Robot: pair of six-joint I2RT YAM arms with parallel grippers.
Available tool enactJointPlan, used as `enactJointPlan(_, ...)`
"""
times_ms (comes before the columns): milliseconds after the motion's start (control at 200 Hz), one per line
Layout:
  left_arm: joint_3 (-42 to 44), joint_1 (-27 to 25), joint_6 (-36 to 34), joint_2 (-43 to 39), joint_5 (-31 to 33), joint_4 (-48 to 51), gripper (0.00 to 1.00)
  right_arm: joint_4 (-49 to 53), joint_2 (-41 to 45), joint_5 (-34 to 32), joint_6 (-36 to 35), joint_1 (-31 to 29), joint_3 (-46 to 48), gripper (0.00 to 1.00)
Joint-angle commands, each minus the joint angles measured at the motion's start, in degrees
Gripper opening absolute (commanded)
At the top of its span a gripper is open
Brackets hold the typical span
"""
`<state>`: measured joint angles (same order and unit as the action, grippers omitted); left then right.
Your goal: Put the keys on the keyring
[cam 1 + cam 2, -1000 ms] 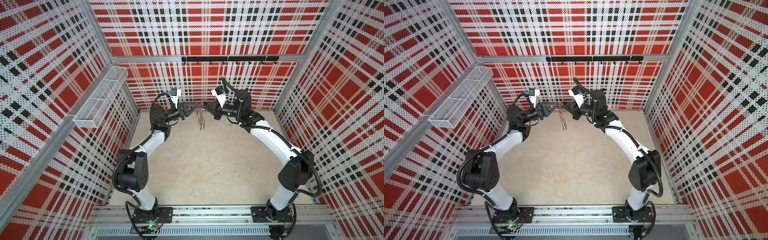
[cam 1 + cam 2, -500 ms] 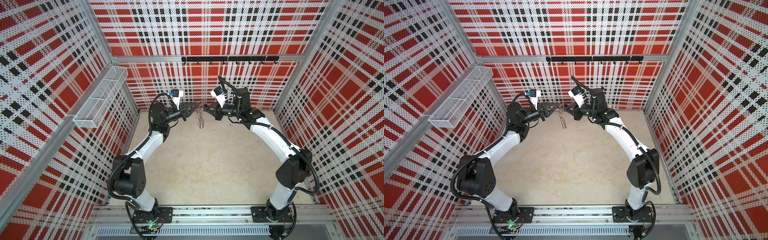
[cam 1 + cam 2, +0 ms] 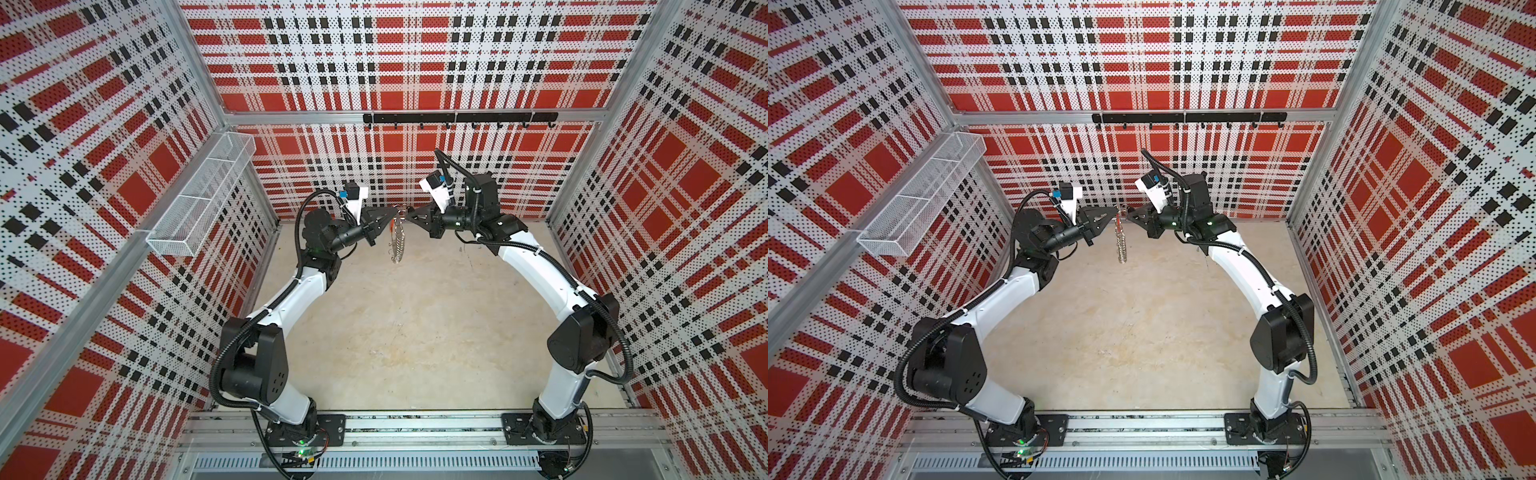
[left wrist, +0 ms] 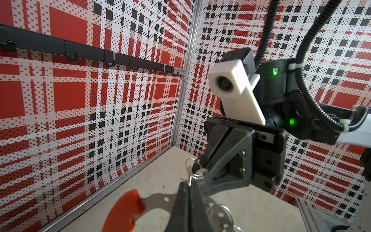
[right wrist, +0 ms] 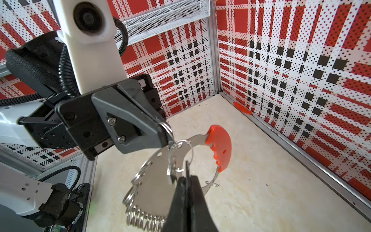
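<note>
Between red plaid walls, above the beige counter (image 3: 415,332), we see the keyring (image 3: 397,245) hanging at upper centre of both top views, left jaws clamped on its grey band, right jaws pinching the keys (image 4: 201,160) just beside it.

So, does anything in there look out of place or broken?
A small red scrap lies loose on the floor by the wall, the same red as one end of the keyring. Whether it broke off, I cannot tell.
</note>
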<state>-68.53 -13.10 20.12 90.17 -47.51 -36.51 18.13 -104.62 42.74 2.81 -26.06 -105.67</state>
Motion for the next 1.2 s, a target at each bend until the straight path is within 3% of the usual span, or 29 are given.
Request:
enactJointPlan(0,-1.43,0.02,-1.13,-1.16,1.17,-0.76,0.00,0.99,-0.81,-0.25,-0.62,0.47,-1.86,0.01)
enactJointPlan(671,-3.01,-0.60,0.01,-0.30,0.94,-1.16,0.00,2.04,-3.69,0.98,-0.35,-1.12,-4.53,0.00)
enactJointPlan(937,-1.94,-0.25,8.00,-0.11,1.39,-11.98,0.00,2.51,-3.78,2.23,-0.24,-2.34,-1.77,0.00)
enactJointPlan(1198,-1.69,-0.43,9.51,0.15,1.41,-13.76,0.00,3.29,-4.45,2.61,-0.80,-3.76,-2.80,0.00)
